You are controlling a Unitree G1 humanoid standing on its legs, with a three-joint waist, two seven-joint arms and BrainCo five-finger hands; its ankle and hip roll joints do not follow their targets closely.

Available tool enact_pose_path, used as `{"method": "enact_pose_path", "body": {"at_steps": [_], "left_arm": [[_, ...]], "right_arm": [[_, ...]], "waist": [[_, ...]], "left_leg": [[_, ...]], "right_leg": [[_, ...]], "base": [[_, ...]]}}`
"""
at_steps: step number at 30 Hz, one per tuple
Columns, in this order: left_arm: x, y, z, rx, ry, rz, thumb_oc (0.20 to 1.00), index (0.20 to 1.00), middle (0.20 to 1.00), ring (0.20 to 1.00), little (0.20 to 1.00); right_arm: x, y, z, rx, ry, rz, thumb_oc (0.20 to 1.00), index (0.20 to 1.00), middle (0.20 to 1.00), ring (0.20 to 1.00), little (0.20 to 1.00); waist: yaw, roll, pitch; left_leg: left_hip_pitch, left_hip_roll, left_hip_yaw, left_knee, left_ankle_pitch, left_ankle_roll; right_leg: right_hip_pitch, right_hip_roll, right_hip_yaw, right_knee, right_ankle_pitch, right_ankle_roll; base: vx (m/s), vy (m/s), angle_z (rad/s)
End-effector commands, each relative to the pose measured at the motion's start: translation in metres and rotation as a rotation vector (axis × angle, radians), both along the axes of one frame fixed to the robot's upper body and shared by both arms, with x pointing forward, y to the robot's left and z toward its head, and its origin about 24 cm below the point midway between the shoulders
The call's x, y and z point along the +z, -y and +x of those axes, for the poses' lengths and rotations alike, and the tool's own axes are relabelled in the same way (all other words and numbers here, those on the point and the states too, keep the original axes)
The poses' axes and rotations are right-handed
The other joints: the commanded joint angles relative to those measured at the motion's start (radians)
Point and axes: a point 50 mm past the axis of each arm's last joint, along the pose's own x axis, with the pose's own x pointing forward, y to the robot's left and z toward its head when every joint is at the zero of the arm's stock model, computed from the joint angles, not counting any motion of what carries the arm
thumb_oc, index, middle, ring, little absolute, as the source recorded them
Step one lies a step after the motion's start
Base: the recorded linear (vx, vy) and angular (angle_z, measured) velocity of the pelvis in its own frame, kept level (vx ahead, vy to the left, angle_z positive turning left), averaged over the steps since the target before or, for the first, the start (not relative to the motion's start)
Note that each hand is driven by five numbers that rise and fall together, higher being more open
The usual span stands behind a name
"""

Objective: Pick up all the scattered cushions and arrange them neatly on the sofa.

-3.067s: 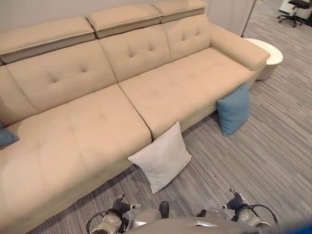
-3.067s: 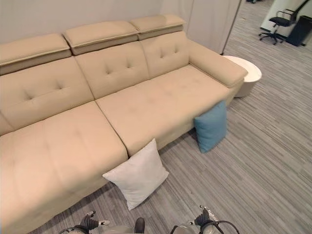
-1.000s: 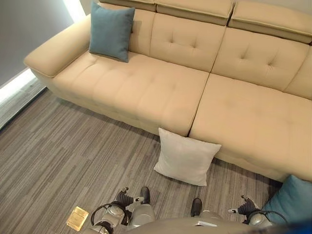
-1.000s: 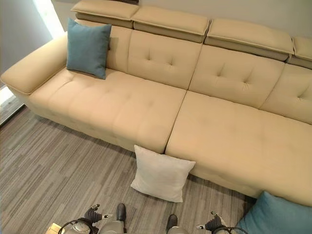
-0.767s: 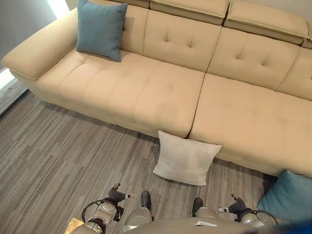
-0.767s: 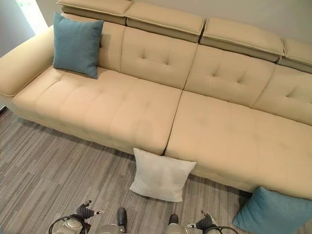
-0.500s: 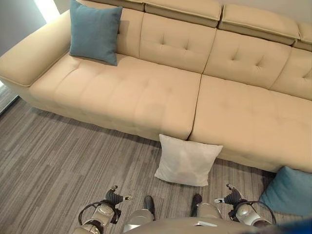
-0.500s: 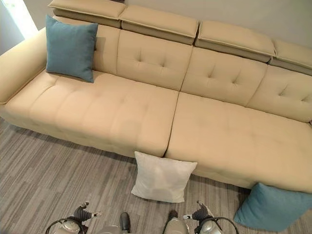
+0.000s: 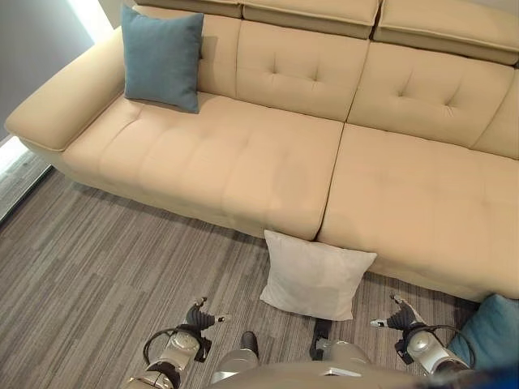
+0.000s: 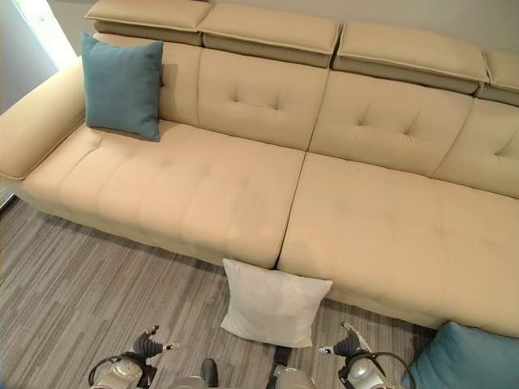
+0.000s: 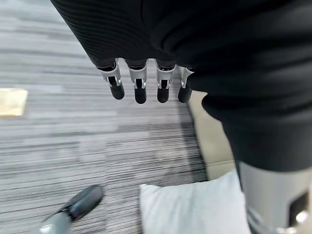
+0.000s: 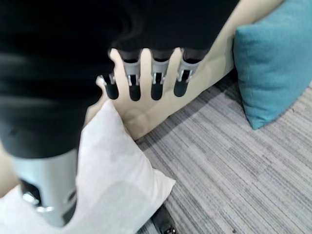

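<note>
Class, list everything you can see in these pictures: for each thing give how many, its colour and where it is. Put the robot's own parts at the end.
Sofa: one, beige, long, against the wall, with tufted backrests and headrests.
Blue cushion on the sofa: one, upright against the backrest near the sofa's left armrest.
White cushion: one, on the floor, leaning against the sofa's front edge near the seam between the seats.
Blue cushion on the floor: one, at the sofa's front, far to the robot's right.
Floor: grey striped carpet.
Flat tan thing: one, on the floor; cannot tell what it is.
Left hand: fingers relaxed, holding nothing, high above the floor.
Right hand: fingers relaxed, holding nothing, near the white cushion.
</note>
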Motion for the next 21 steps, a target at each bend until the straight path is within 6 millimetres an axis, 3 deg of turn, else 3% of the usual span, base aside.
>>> {"method": "enact_pose_path", "body": {"at_steps": [1, 5, 8, 14, 16, 21], "left_arm": [[0.003, -0.005, 0.007, 0.028, 0.033, 0.008, 1.000, 1.000, 1.000, 1.000, 1.000], [-0.001, -0.004, 0.000, 0.017, -0.007, 0.017, 1.000, 1.000, 1.000, 1.000, 1.000], [-0.001, -0.020, -0.008, 0.056, -0.040, 0.058, 1.000, 1.000, 1.000, 1.000, 1.000], [0.001, -0.026, -0.006, 0.080, -0.020, 0.065, 1.000, 1.000, 1.000, 1.000, 1.000], [0.003, -0.024, -0.001, 0.084, 0.001, 0.058, 1.000, 1.000, 1.000, 1.000, 1.000], [0.025, -0.019, 0.039, 0.108, 0.180, 0.022, 1.000, 1.000, 1.000, 1.000, 1.000]], "right_arm": [[0.005, -0.003, 0.014, 0.044, 0.047, -0.016, 1.000, 1.000, 1.000, 1.000, 1.000], [0.005, -0.005, 0.014, 0.051, 0.040, -0.022, 1.000, 1.000, 1.000, 1.000, 1.000], [0.003, -0.011, 0.016, 0.068, 0.031, -0.007, 1.000, 1.000, 1.000, 1.000, 1.000], [0.004, -0.006, 0.015, 0.043, 0.043, -0.013, 1.000, 1.000, 1.000, 1.000, 1.000], [0.007, -0.005, 0.019, 0.042, 0.066, -0.016, 1.000, 1.000, 1.000, 1.000, 1.000], [0.028, 0.000, 0.049, 0.032, 0.200, -0.025, 1.000, 1.000, 1.000, 1.000, 1.000]], "waist": [[0.000, -0.031, 0.006], [0.004, -0.040, 0.016], [0.014, -0.043, 0.038], [0.019, -0.051, 0.032], [0.020, -0.051, 0.041], [0.016, -0.042, 0.109]], "left_leg": [[-0.048, -0.048, -0.049, 0.026, -0.020, -0.018], [-0.053, -0.059, -0.053, 0.027, -0.032, -0.006], [-0.091, -0.057, -0.047, 0.057, -0.034, 0.015], [-0.119, -0.059, -0.049, 0.062, -0.021, -0.004], [-0.134, -0.053, -0.050, 0.067, -0.017, -0.010], [-0.232, -0.039, -0.067, 0.098, 0.003, -0.019]], "right_leg": [[0.069, -0.046, 0.026, 0.016, -0.089, 0.105], [0.048, -0.056, 0.043, 0.020, -0.062, 0.122], [-0.044, -0.086, 0.070, 0.187, -0.078, 0.137], [-0.008, -0.077, 0.039, 0.095, -0.086, 0.117], [-0.010, -0.077, 0.029, 0.083, -0.083, 0.114], [-0.095, -0.080, 0.020, 0.099, -0.076, 0.101]], "base": [[-0.01, 0.070, 0.00], [-0.06, 0.098, -0.14], [-0.11, 0.083, -0.49], [-0.01, -0.066, 0.04], [-0.07, -0.074, 0.31], [-0.13, -0.058, 0.17]]}}
